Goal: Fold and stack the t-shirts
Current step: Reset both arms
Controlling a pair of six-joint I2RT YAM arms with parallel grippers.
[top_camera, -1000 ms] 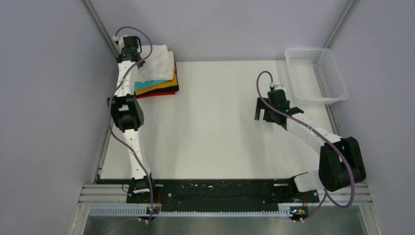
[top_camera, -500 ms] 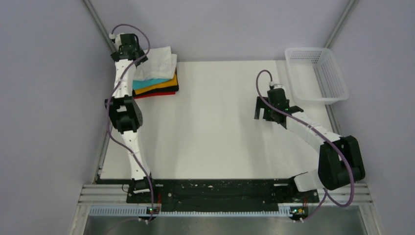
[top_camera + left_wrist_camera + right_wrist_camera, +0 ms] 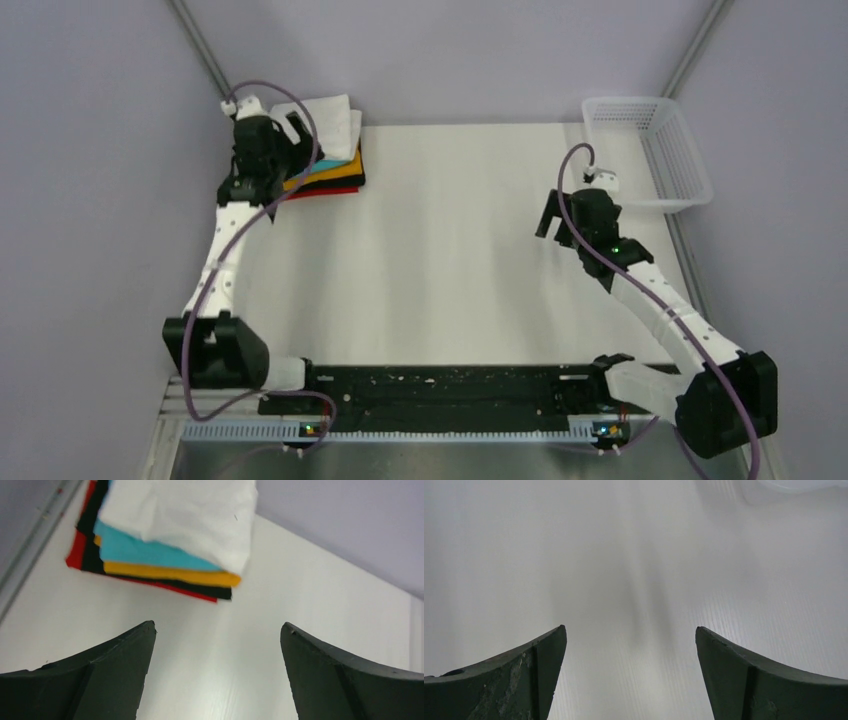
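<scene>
The t-shirts lie folded in one stack at the table's far left corner: the white one [image 3: 333,113] [image 3: 190,515] on top, then teal [image 3: 145,552], orange [image 3: 170,573], black [image 3: 202,588] and red [image 3: 75,558]. My left gripper [image 3: 298,142] [image 3: 217,627] hangs open above the stack's near left side, holding nothing; in the left wrist view its fingers frame bare table short of the stack. My right gripper [image 3: 556,216] [image 3: 629,630] is open and empty over the bare table at the right.
A white mesh basket [image 3: 650,150] stands at the far right corner, close to the right gripper; its blurred edge [image 3: 784,487] shows in the right wrist view. Grey walls close in the table on the left, back and right.
The left gripper has opened, let go of the white t-shirt and drawn back from the far corner, its elbow dropping low. The right arm has shifted right and swung its elbow toward the near edge.
</scene>
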